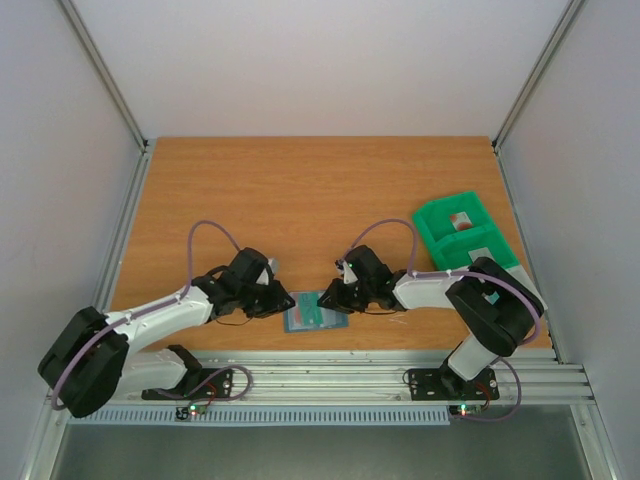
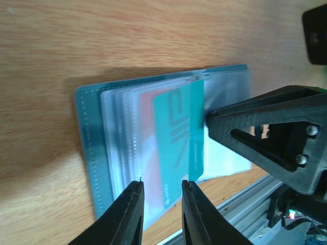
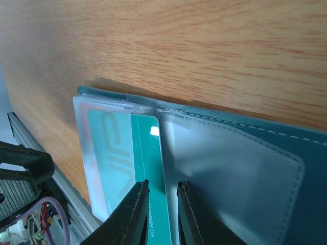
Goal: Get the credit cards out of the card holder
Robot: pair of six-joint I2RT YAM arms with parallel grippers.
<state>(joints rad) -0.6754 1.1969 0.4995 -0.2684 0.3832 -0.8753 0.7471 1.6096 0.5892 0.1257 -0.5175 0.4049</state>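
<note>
The card holder (image 1: 315,313) lies open and flat on the table (image 1: 300,190), close to the near edge and about midway along it, between the two claws. Its clear plastic sleeves are fanned out across the blue-grey cover.

A teal card (image 2: 176,138) sits uppermost in the sleeves. A red card (image 2: 145,104) shows partly beneath it.

Left claw (image 2: 162,191): positioned over the holder's left side. The jaws are slightly parted and released, with nothing clamped between them.

Right claw (image 3: 162,190): positioned at the holder's fold. The jaws stand narrowly apart, astride the teal card's long edge. In the left wrist view its finger tip meets that edge. Whether the jaws actually grip the card cannot be told.

A green bin (image 1: 432,225) stands near the table's right edge, well apart from the holder.
</note>
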